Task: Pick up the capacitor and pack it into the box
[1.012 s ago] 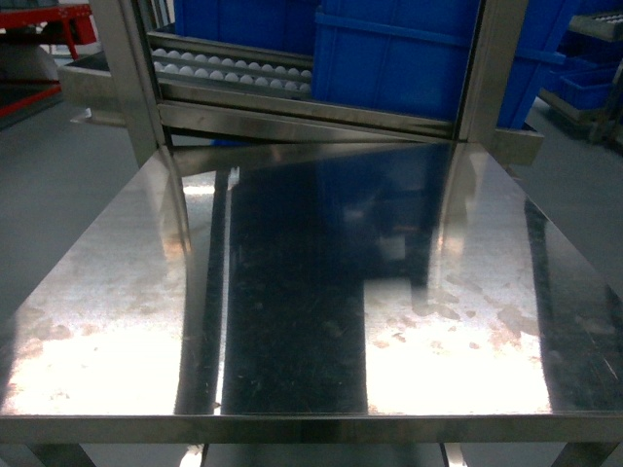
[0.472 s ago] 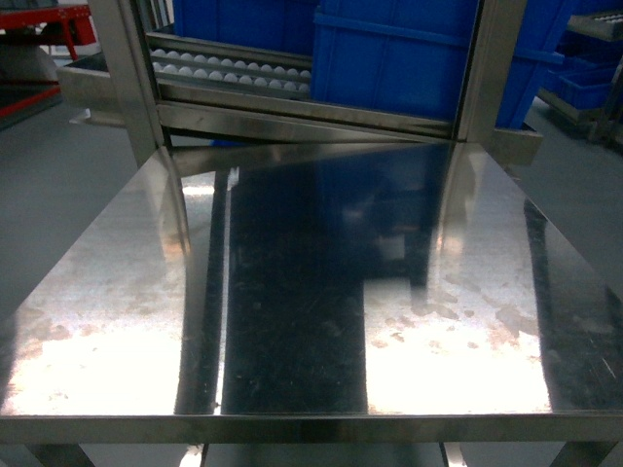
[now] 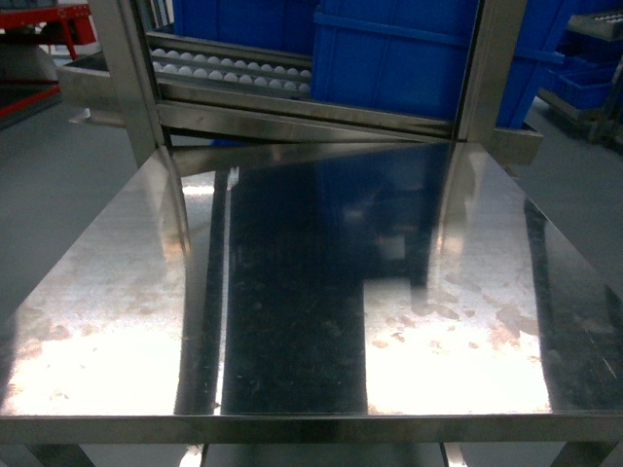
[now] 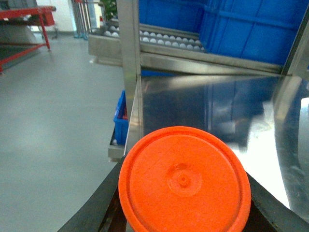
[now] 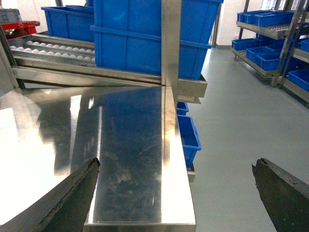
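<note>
The capacitor point(image 4: 183, 181), a round orange-topped piece, fills the bottom of the left wrist view. My left gripper point(image 4: 186, 195) is shut on it, with a black finger point(image 4: 99, 205) pressed against each side. It is held off the left front corner of the steel table point(image 4: 217, 106). My right gripper point(image 5: 175, 164) stands open over the table's right front corner point(image 5: 140, 212), with nothing between its fingers. The box is out of view. Neither gripper shows in the head view, which holds only the bare table top point(image 3: 292, 292).
Behind the table stands a steel rack with a roller track point(image 3: 234, 68) and large blue bins point(image 3: 389, 58). Smaller blue bins point(image 5: 188, 135) sit low beside the table's right edge. Shelves of blue bins point(image 5: 265, 19) line the far right. Grey floor point(image 4: 53, 106) surrounds the table.
</note>
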Controlling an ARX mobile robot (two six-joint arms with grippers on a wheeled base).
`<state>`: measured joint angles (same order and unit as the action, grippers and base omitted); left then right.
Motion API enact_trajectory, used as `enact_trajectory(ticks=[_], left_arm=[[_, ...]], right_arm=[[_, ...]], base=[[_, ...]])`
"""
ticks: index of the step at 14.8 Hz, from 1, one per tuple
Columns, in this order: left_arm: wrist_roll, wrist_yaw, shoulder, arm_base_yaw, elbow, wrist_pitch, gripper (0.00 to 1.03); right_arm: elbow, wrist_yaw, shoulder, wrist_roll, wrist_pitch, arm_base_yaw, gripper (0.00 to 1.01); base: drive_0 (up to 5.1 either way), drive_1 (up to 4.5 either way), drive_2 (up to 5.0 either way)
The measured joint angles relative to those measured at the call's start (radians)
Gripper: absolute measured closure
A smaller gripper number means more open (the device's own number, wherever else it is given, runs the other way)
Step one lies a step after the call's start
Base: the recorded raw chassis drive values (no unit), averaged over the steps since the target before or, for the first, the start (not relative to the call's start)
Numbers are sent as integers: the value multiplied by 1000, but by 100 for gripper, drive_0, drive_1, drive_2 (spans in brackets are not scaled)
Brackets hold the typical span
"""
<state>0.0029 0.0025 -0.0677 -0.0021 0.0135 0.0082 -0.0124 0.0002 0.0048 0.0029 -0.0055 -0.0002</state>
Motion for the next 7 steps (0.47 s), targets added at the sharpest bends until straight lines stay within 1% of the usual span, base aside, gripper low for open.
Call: enact_trajectory(ticks=[1, 3, 7], left_arm=[[0, -2, 60, 0, 0, -1, 58], [0, -3, 58, 0, 0, -21, 58], [0, -2, 58, 0, 0, -16, 58]], right_arm=[[0, 0, 0, 0, 0, 0, 3], [0, -1, 0, 0, 0, 0, 3], [0, 0, 0, 0, 0, 0, 3]], base=[[0, 0, 0], [0, 0, 0], [0, 0, 0]])
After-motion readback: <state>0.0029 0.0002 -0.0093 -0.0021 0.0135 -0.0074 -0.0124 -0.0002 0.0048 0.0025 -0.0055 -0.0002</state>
